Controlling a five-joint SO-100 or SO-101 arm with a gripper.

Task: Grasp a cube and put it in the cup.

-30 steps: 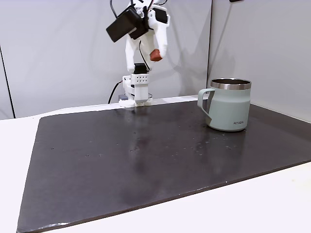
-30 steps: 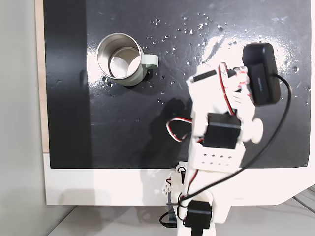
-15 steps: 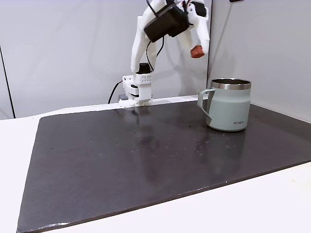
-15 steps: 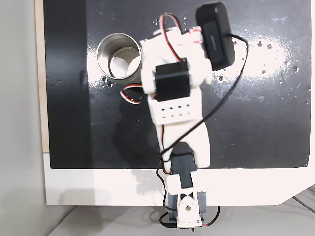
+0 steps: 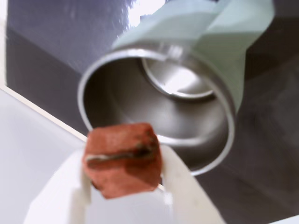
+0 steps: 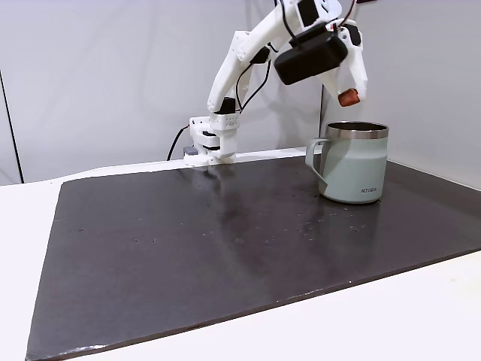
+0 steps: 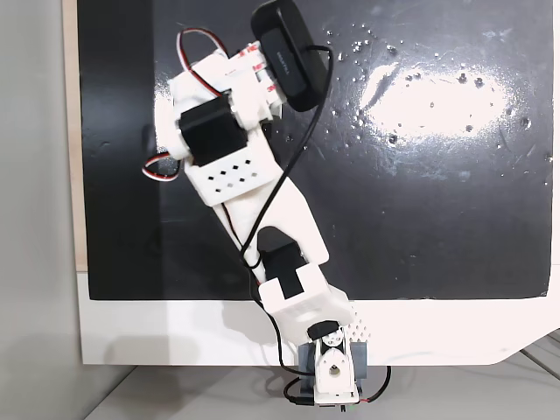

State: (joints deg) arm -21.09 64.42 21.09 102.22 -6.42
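**Gripper holds the cube above the cup**

Gripper (image 5: 124, 186) fingers are closed on the cube (image 5: 123, 158), a small reddish-brown block with a pale scratch across its upper face. In the wrist view the two white fingers (image 5: 180, 186) press on the left and right sides of the block, and the open mouth of the cup (image 5: 219, 74) lies just behind it, with the steel inside wall and the shiny bottom visible.

In the fixed view from the side, the gripper (image 6: 348, 96) hangs in the air with the cube (image 6: 347, 97) at its tip, a little above the steel rim of the cup (image 6: 350, 167). The cube does not touch the rim. The cup stands upright on the dark mat (image 6: 188, 248), its handle to the left in this view.

In the fixed view from above, the white arm (image 7: 236, 166) reaches over the left part of the dark mat (image 7: 437, 201) and covers the cup.
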